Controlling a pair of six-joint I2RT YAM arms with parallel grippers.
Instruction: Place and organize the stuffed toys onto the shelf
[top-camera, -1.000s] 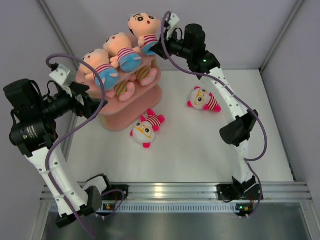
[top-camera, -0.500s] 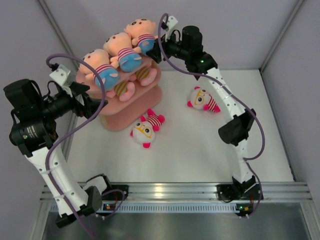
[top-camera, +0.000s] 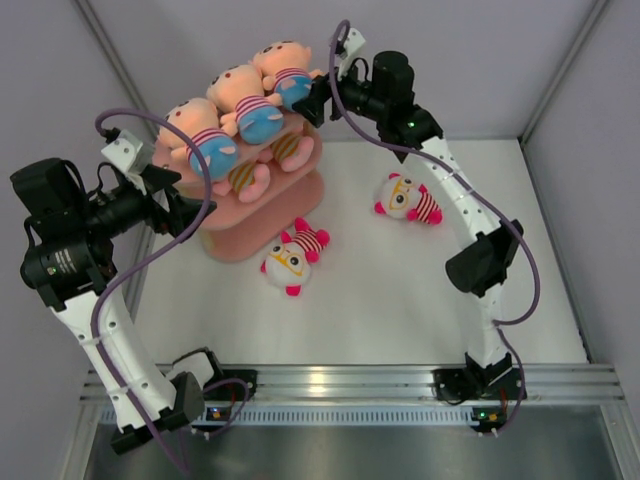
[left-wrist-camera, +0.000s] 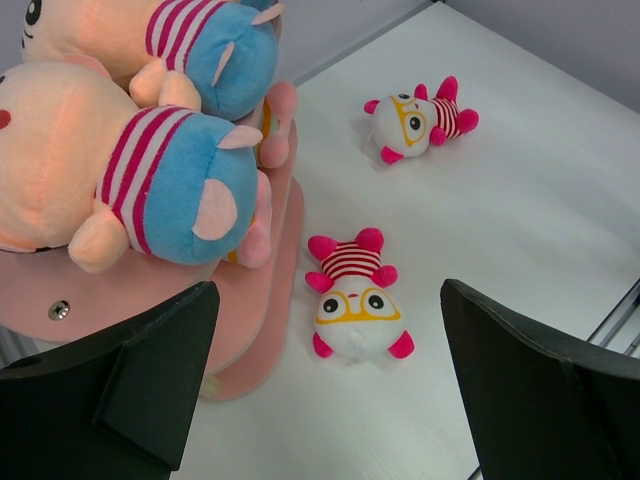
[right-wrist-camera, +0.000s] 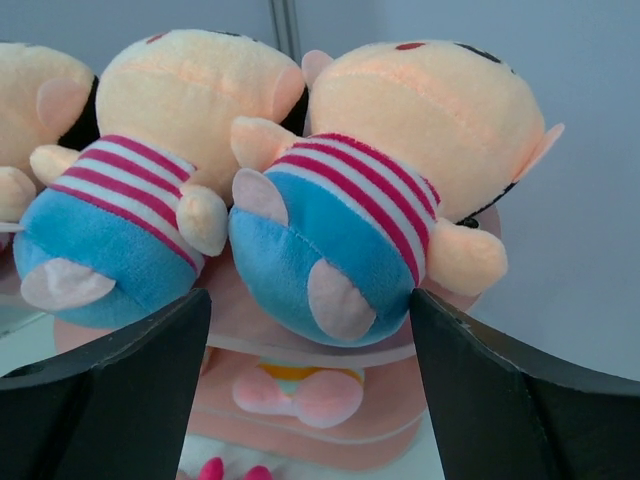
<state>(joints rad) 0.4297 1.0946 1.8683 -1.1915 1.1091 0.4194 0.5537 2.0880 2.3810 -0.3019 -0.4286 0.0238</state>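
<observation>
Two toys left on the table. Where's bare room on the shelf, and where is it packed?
Top board is packed: three peach dolls fill it. Middle board holds the pink doll. Bottom board shows a bare edge beside the nearer white toy. Table is bare in front of it and the other white toy.

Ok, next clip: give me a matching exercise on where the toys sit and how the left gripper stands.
Things:
1. peach toy nearest the right gripper
2. pink yellow-striped toy
3. white-faced toy under the right arm
4. left gripper

Places or states:
A. open, holding nothing, by the left end of the shelf
B. lying on the table, apart from the shelf
C. top tier
D. middle tier

Pairs: 1-C, 2-D, 3-B, 4-A
</observation>
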